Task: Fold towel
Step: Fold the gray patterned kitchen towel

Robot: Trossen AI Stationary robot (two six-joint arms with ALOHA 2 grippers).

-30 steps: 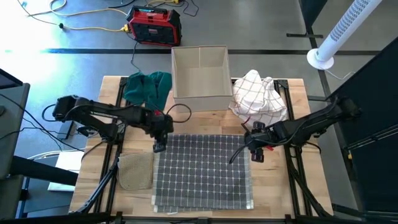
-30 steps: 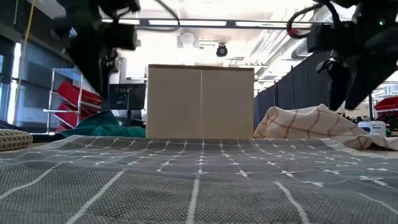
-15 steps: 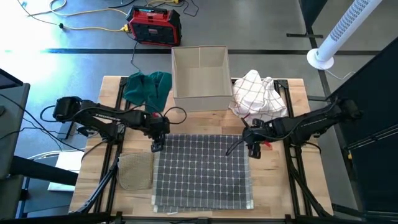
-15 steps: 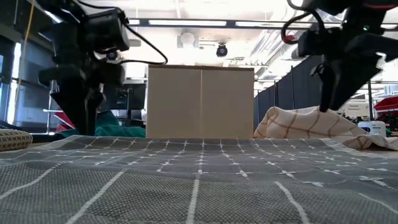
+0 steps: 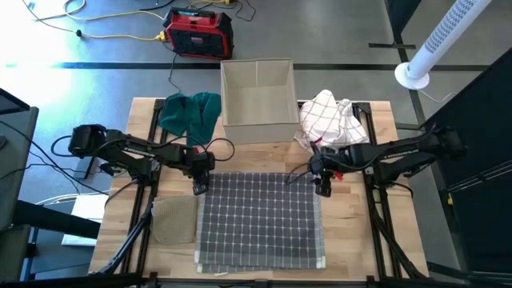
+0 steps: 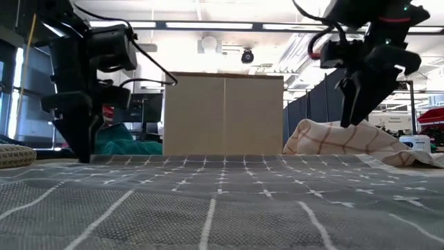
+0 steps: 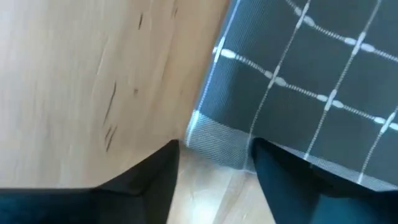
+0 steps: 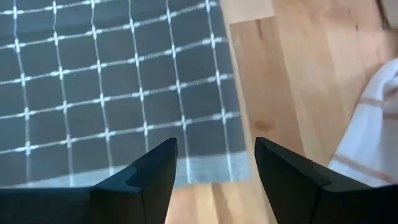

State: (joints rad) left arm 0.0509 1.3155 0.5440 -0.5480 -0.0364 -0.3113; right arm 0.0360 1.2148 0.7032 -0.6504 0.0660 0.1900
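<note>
Grey towel (image 5: pixel 260 220) lies flat on the worktop (image 5: pixel 352 228); left tool (image 5: pixel 198 188) and right tool (image 5: pixel 322 190), both spread wide, straddle its far corners, ready to pinch.

Open beige box (image 5: pixel 257 98), green cloth (image 5: pixel 190 114), white checked cloth (image 5: pixel 333 122), tan cloth (image 5: pixel 174 219), red case (image 5: pixel 198 33), white fan (image 5: pixel 436 42)

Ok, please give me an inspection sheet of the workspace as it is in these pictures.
Surface: wooden table, partly covered.
Job's things: grey checked towel lies flat.
Clutter: green cloth, white checked cloth, beige box, tan cloth.
Grippers: left gripper open at the towel's far left corner; right gripper open over its far right corner.
Cables: yellow cord on the floor.
Surroundings: red case, white fan.
</note>
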